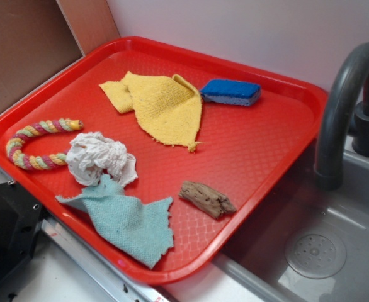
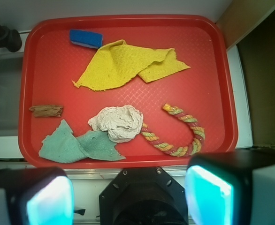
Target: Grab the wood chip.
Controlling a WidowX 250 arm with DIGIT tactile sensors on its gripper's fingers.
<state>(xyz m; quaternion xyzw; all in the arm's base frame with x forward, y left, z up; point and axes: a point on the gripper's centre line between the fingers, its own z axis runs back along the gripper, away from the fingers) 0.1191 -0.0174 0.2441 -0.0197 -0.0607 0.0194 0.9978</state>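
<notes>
My gripper [image 2: 128, 197]: jaws wide apart, holding nothing, above the tray's [image 2: 128, 161] near edge | chip [image 2: 46, 110]: flat on tray, beside the teal cloth [image 2: 74, 145], well apart from my fingers [image 2: 50, 201]

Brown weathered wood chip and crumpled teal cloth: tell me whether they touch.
Apart. The exterior view shows bare red tray between the brown wood chip and the teal cloth; the wrist view shows the same gap.
</notes>
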